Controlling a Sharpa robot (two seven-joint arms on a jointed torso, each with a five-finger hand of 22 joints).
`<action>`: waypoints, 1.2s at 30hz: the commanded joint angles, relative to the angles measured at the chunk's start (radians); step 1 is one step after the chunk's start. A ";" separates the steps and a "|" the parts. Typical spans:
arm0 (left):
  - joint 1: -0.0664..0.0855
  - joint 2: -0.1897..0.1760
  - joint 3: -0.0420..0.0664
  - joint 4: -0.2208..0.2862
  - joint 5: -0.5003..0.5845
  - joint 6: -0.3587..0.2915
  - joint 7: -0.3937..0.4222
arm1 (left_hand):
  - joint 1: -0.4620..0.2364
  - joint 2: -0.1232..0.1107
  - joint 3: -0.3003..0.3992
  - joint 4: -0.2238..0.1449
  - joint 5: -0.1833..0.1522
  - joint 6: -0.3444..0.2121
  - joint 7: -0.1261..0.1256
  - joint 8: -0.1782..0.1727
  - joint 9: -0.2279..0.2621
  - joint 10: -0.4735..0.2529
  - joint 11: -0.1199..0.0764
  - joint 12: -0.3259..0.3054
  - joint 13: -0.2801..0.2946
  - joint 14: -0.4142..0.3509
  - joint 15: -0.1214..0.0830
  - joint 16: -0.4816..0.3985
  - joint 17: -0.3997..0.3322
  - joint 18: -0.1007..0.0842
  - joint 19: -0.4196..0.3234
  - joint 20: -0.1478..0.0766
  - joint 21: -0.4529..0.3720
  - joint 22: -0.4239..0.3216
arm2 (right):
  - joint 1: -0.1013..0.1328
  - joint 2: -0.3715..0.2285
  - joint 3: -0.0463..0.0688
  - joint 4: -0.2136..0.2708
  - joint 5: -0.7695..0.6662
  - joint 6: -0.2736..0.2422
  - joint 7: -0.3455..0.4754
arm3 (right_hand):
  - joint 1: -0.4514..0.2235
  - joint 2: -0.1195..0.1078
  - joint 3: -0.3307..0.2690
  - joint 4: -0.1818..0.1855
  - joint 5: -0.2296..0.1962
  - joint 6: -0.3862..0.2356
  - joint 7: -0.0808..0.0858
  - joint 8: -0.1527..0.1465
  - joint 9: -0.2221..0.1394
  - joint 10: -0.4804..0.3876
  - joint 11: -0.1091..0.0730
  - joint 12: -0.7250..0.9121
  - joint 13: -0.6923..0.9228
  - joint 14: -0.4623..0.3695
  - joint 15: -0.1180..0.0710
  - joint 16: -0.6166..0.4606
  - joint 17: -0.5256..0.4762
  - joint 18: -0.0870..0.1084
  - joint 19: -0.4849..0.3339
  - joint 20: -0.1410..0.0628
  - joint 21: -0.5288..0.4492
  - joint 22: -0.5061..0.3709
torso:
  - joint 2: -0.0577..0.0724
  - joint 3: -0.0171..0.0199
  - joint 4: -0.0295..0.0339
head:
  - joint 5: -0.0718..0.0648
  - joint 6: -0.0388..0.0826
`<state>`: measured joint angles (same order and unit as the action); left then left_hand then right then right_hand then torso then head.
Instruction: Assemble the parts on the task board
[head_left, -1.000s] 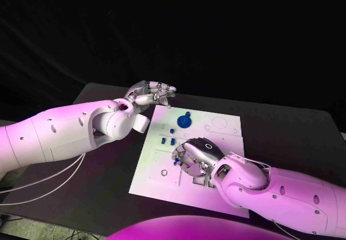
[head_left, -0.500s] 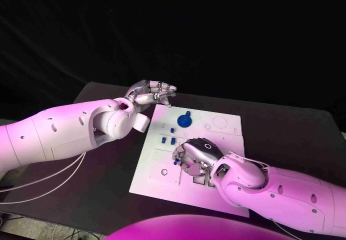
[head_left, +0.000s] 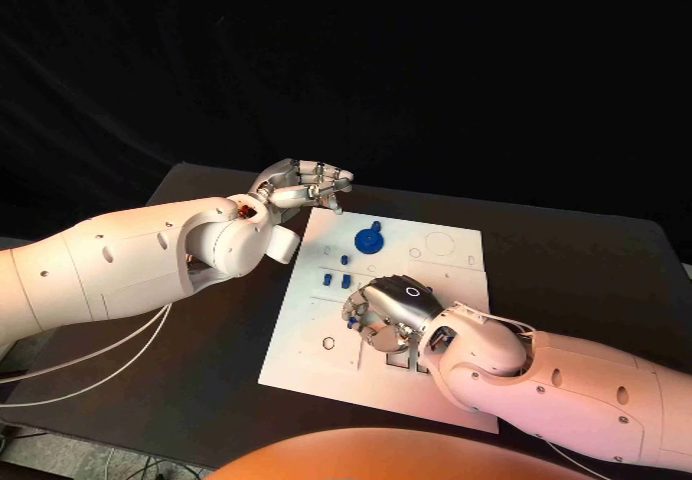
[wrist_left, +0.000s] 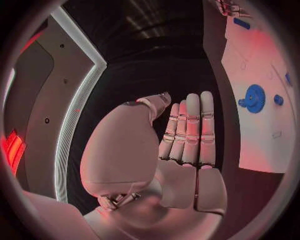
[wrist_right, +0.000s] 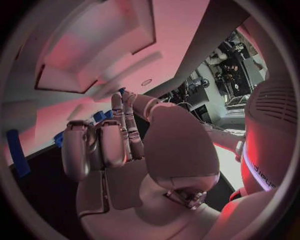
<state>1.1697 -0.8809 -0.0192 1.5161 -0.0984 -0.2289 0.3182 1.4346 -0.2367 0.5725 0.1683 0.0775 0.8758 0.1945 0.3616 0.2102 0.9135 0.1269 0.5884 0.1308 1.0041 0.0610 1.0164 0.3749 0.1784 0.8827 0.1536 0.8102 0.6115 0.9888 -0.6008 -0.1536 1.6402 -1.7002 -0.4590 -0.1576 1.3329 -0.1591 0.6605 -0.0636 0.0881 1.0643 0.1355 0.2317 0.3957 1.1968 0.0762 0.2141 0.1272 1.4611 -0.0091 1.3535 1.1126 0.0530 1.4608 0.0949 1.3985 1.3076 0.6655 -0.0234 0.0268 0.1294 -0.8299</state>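
Note:
The white task board (head_left: 433, 262) lies in the middle of the black table. A blue gear (head_left: 369, 241) stands near its far edge, with small blue pegs (head_left: 336, 281) just in front of it. My right hand (head_left: 387, 312) is low over the board's middle with its fingers bent down onto it. In the right wrist view its thumb and a finger meet on what looks like a small blue part (wrist_right: 122, 91). My left hand (head_left: 303, 186) hovers off the board's far left corner, fingers straight and side by side (wrist_left: 189, 131), holding nothing. The left wrist view also shows the gear (wrist_left: 254, 97).
Bare black table (head_left: 577, 260) lies right of the board, and more lies at the left under my left arm. Other blue parts (wrist_right: 17, 145) sit on the board beside my right hand. The board's near left part (head_left: 310, 355) carries only small holes.
My right hand has shifted very slightly over the board's middle. The left hand has not moved.

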 joint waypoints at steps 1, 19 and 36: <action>0.001 0.002 0.001 0.002 -0.002 0.017 0.005 | -0.004 0.008 -0.001 -0.004 0.000 -0.008 0.003 -0.006 -0.002 -0.005 0.003 -0.002 -0.002 -0.005 -0.001 -0.006 -0.001 0.003 -0.003 0.004 -0.007 -0.001 | -0.004 0.002 -0.003 -0.002 -0.015 0.049 -0.005 | -0.012 0.004 -0.006 -0.002 -0.005 -0.001 0.004 -0.003 0.001 0.004 -0.008 -0.006 0.002 0.017 -0.002 -0.007 -0.006 -0.011 0.024 -0.003 -0.009 0.180 | 0.000 0.0002 -0.0008 | -0.001 -0.001; 0.001 0.001 0.001 -0.002 -0.002 0.018 0.002 | -0.004 0.008 -0.001 -0.004 0.000 -0.008 0.003 -0.006 -0.002 -0.005 0.003 -0.002 -0.002 -0.005 -0.001 -0.006 -0.001 0.003 -0.003 0.004 -0.007 -0.001 | -0.004 -0.015 -0.004 0.007 -0.006 -0.017 -0.008 | -0.087 -0.062 -0.053 0.023 0.007 -0.134 0.037 -0.096 -0.032 -0.104 0.031 -0.058 -0.008 -0.010 0.031 -0.039 -0.059 0.013 -0.029 0.025 -0.124 0.133 | -0.001 0.0013 -0.0010 | -0.005 0.004; 0.001 -0.003 -0.001 -0.006 -0.002 0.024 -0.002 | -0.004 0.010 -0.002 -0.004 0.000 -0.008 0.003 -0.007 -0.002 -0.006 0.003 -0.001 -0.002 -0.005 0.000 -0.007 -0.002 0.004 -0.003 0.004 -0.009 -0.002 | 0.096 -0.211 0.014 0.135 0.099 0.020 -0.015 | -0.089 -0.063 -0.065 0.028 0.013 -0.115 0.042 -0.090 -0.028 -0.129 0.036 -0.050 -0.012 -0.019 0.035 -0.049 -0.076 0.021 -0.044 0.031 -0.160 0.117 | -0.002 0.0001 -0.0029 | -0.033 0.018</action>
<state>1.1698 -0.8846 -0.0204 1.5089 -0.0984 -0.2236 0.3132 1.4346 -0.2367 0.5725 0.1683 0.0775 0.8722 0.1981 0.3575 0.2103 0.9135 0.1268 0.5884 0.1298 1.0041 0.0610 1.0126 0.3740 0.1784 0.8827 0.1536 0.8033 0.6100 1.0769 -0.8034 -0.1397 1.7677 -1.6563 -0.4834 -0.1641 1.2443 -0.2162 0.5999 -0.0357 0.0951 0.9421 0.1763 0.1387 0.3661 1.0728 0.1135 0.1613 0.1159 1.4430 0.0232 1.3010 1.0358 0.0534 1.4210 0.1235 1.2443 1.3081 0.6637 -0.0222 0.0246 0.1027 -0.8141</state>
